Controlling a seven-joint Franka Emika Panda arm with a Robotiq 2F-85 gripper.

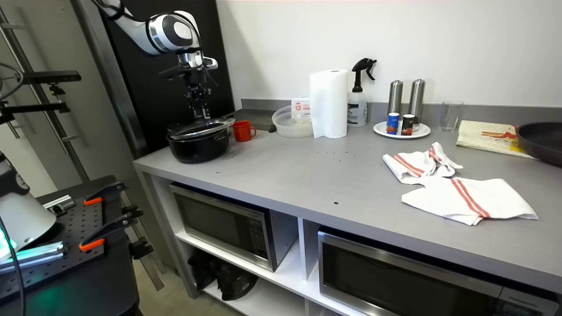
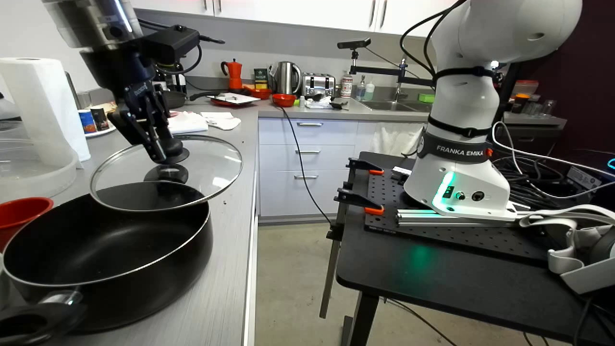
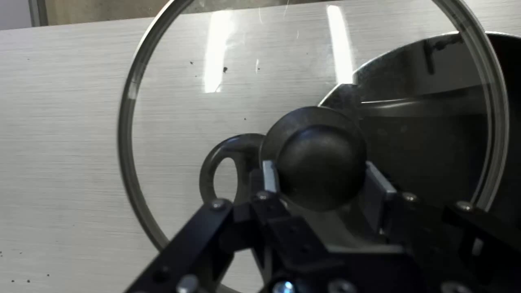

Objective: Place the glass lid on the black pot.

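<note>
The glass lid (image 2: 211, 166), off-centre above the black pot (image 2: 144, 293), was clamped at its knob (image 3: 317, 148) by the gripper (image 3: 324, 179), presumably so that its rim (image 3: 125, 134) was left free for seating.

In an exterior view, the pot (image 1: 197, 152) sat on the left end of the counter (image 1: 290, 175), the lid (image 1: 197, 129) partly over it. Right of the pot came the cup (image 1: 242, 131), the paper roll (image 1: 329, 105) and the plate (image 1: 424, 131) with shakers (image 1: 416, 98). Towels (image 1: 470, 199) lay before the plate.
</note>
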